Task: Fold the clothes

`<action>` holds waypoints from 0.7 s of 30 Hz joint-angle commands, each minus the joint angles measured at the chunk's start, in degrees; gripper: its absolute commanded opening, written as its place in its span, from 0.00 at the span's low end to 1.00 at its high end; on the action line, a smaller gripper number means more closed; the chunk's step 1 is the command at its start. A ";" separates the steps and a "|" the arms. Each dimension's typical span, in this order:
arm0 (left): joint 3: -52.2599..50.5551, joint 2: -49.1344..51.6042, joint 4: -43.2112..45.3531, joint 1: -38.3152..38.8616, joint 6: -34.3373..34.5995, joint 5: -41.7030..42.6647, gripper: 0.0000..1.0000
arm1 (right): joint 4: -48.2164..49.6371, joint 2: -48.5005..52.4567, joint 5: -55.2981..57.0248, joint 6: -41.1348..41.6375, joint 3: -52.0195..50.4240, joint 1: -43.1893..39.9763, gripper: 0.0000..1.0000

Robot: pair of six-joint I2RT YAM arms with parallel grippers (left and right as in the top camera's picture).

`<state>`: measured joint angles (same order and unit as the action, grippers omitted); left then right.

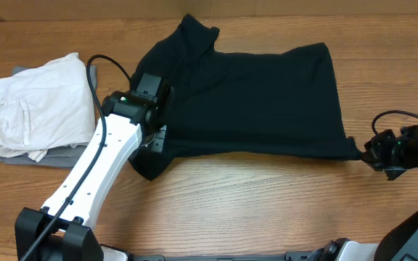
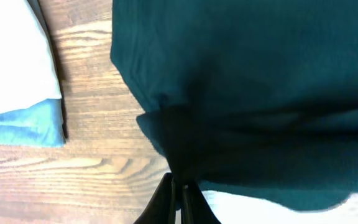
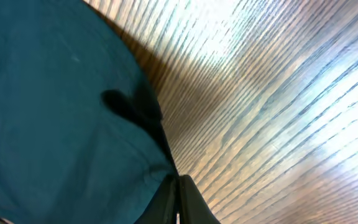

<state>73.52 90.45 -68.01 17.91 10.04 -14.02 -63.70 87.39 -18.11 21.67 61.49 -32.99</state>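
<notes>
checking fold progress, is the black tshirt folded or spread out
Mostly spread: the black T-shirt lies open across the table, bunched only at the left hand; the right hand pinches its opposite corner.

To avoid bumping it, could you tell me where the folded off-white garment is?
In the overhead view, the off-white garment lies at the far left of the table, left of the black T-shirt.

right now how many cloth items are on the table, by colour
black: 1, the black T-shirt, spread out
off-white: 1, the off-white garment, folded
grey: 1, the grey item, lying under the off-white one
total: 3
</notes>
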 commanded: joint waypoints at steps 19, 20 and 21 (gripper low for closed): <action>1.66 0.50 -1.20 -0.24 -3.48 11.85 0.04 | -1.33 0.07 -1.49 -5.25 0.04 2.51 0.04; 1.66 0.50 -1.20 -0.24 -3.91 12.13 0.04 | -0.87 0.07 -1.49 -4.87 -0.11 2.51 0.04; 1.66 0.50 -1.18 -0.24 -4.15 12.15 0.04 | -0.17 0.07 -1.86 -4.63 -0.20 2.51 0.04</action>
<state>73.78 90.45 -69.23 17.89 7.97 -5.17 -64.86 87.39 -23.05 14.83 61.47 -30.59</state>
